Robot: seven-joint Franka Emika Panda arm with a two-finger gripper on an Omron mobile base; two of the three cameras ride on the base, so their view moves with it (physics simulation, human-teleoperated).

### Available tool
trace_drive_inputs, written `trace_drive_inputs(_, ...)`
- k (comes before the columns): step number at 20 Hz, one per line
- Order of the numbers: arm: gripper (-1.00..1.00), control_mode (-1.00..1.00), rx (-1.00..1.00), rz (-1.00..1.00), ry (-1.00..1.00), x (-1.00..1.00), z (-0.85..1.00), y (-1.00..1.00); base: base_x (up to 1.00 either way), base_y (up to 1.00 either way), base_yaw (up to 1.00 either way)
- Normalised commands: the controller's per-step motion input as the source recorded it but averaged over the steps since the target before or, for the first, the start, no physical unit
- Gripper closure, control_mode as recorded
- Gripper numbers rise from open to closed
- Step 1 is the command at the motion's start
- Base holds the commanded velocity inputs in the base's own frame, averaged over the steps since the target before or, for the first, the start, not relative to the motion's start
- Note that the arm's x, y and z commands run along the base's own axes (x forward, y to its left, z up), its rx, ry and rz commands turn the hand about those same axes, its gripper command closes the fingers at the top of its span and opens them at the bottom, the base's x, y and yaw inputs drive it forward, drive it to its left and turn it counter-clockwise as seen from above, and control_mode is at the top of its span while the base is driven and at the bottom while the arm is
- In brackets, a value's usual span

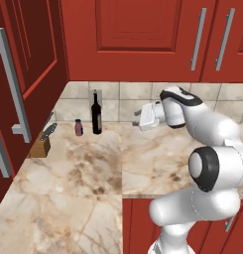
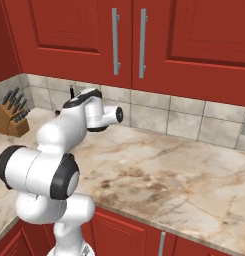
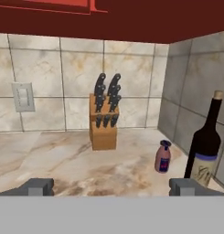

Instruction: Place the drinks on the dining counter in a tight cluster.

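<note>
Your hand (image 3: 111, 186) hangs wide open and empty, facing the corner of the wall desk (image 1: 93, 163), where the wine bottle (image 1: 96, 114) stands just beside the small bottle (image 1: 79, 127). Come in crooked and a finger may topple the tall wine bottle onto its neighbour, or you may clip the knife block (image 3: 104, 119).

A dark wine bottle (image 3: 205, 145) with a pale label and a greyish-maroon small bottle (image 3: 162, 157) are seen on beige, brown-veined marble (image 1: 83, 163). Black handles are shown in the tan knife block (image 3: 104, 125). Red cabinets (image 2: 129, 35) and beige tiles (image 3: 63, 82) are seen behind.
</note>
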Motion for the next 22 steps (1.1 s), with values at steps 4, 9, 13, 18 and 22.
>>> trace_drive_inputs(4, -1.0, -1.0, 0.0, 0.02, -0.01, 0.2, 0.0, 0.29, 0.0, 0.0, 0.0)
trace_drive_inputs(9, -1.0, -1.0, -0.02, -0.05, 0.0, 0.25, -0.04, 0.32, 0.0, 0.0, 0.0)
trace_drive_inputs(13, -1.0, -1.0, 0.0, -0.04, 0.0, 0.13, -0.11, 0.33, 0.0, 0.0, 0.0)
trace_drive_inputs(18, -1.0, -1.0, 0.0, -0.01, 0.0, 0.28, -0.4, 0.25, 0.0, 0.0, 0.0)
trace_drive_inputs(22, -1.0, -1.0, 0.0, 0.0, 0.0, 0.42, -0.42, 0.08, 0.0, 0.0, 0.0)
